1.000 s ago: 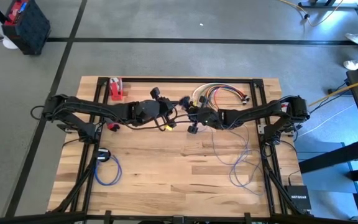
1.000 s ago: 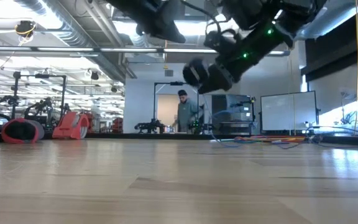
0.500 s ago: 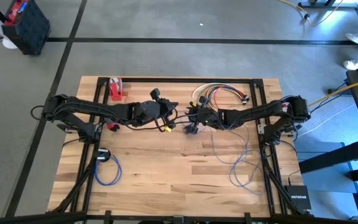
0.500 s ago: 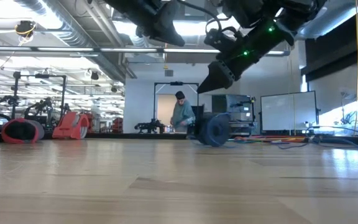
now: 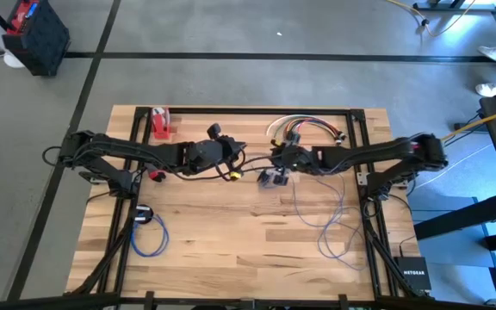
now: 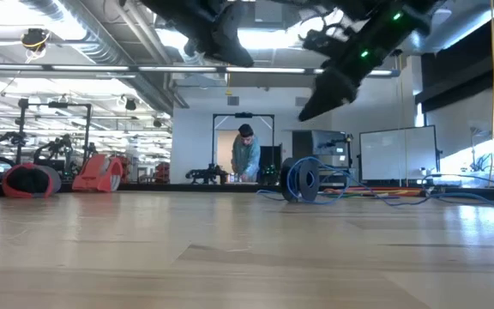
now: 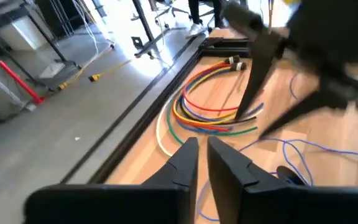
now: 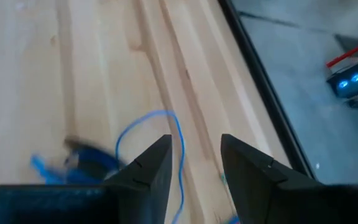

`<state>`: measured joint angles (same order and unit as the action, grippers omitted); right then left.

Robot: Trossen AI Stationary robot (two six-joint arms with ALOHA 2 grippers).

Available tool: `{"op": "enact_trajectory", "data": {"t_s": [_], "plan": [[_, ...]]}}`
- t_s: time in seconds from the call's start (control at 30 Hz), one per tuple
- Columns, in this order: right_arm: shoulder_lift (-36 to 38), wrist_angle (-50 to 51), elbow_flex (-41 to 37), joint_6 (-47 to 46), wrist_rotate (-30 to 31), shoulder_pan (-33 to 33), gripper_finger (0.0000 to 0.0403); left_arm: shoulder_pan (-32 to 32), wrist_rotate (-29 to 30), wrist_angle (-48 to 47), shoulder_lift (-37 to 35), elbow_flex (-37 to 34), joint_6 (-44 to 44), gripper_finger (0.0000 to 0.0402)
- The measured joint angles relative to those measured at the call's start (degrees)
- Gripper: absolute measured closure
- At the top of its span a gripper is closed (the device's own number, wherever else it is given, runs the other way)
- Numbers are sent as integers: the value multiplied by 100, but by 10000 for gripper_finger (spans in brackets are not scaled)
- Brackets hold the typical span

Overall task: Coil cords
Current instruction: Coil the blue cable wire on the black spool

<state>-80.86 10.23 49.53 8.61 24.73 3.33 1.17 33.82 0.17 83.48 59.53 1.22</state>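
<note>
A small coil of blue cord (image 5: 274, 178) stands on its edge on the table (image 5: 231, 250), as the low view shows (image 6: 303, 180). Its loose blue tail (image 5: 334, 215) trails toward the near right. My right gripper (image 5: 275, 157) hangs open above the coil (image 6: 316, 101), touching nothing; blue cord (image 8: 174, 134) shows beyond its fingers. My left gripper (image 5: 238, 162) hovers just left of it, its fingers (image 7: 202, 158) a narrow gap apart with nothing between them. A bundle of coloured cords (image 5: 304, 129) lies at the far edge (image 7: 210, 112).
A second blue coil (image 5: 149, 234) with a black disc (image 5: 143, 213) lies near the left edge. A red object (image 5: 160, 123) stands at the far left. A black box (image 5: 412, 274) sits at the near right corner. A person (image 6: 245, 159) stands in the room behind.
My right gripper has let go of the blue coil and gone up and toward the table's right edge. The coil has dropped from the air to the table and now stands there on its edge.
</note>
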Motion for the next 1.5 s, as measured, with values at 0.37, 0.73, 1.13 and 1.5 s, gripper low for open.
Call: {"op": "enact_trajectory", "data": {"t_s": [0.37, 0.73, 1.13, 1.5], "plan": [[1521, -1078, -2042, -505, -1, 4, 260, 234, -1104, -48, 484, 62, -555, 275], [1611, -3180, -3156, -331, 9, 4, 260, 370, -2301, -1357, 2314, 1714, -1153, 272], [1611, -3588, -3144, 66, -96, 6, 260, 420, -2294, -2389, 2966, 2343, -1820, 272], [1611, -3569, -3142, 19, -145, 5, 260, 457, -2359, -2565, 2968, 2343, -1650, 273]]}}
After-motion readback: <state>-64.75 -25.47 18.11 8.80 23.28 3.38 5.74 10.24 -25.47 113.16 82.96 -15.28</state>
